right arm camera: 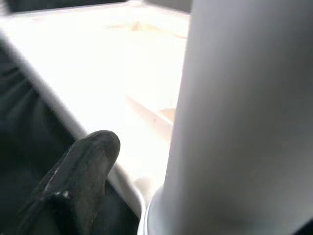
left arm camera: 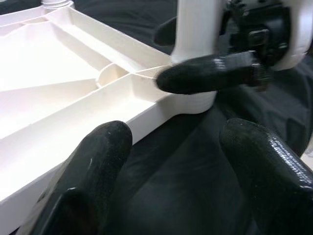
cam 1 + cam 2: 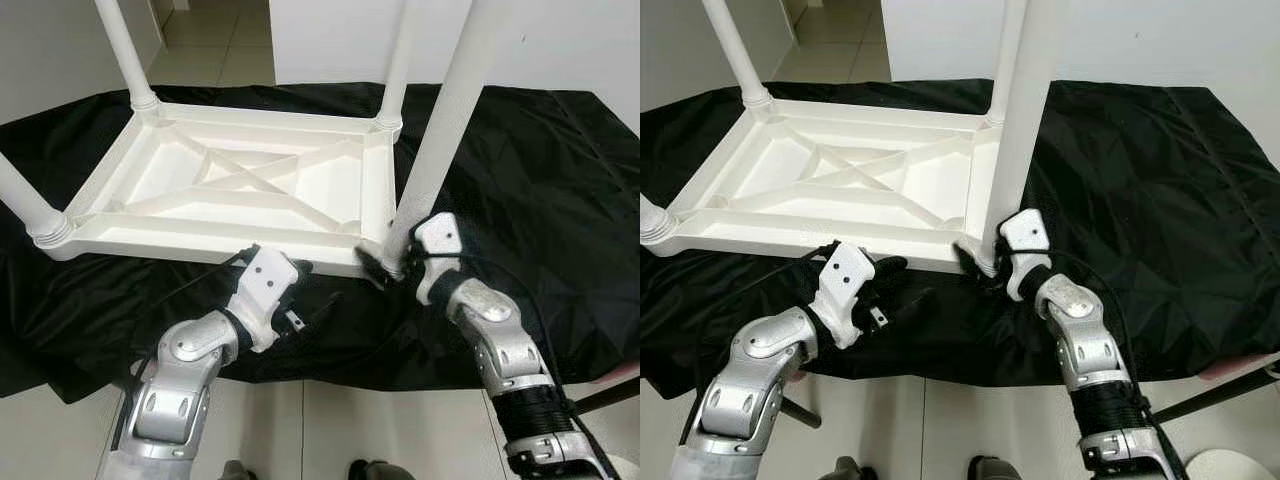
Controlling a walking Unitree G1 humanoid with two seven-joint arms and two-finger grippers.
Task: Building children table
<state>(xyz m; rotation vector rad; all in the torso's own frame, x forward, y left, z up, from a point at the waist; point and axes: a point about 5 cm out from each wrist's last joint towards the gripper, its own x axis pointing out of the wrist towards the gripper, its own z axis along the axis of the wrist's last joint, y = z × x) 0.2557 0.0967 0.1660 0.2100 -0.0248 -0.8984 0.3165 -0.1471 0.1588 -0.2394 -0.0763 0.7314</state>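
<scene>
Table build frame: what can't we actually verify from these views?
- Leg tops: all four white legs cut off by the head views' upper or left edge.
- Seating of the near-right leg in the tabletop socket: hidden by the right claw.
- Right wrist view: blurred, overexposed.
- Left claw grips nothing.

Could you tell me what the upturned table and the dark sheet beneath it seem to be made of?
The table top and its legs look like moulded white plastic: one even matte colour, with ribs cast into the underside. The black sheet looks like thin synthetic fabric, perhaps nylon or polyester, since it creases sharply and has a faint sheen.
</scene>
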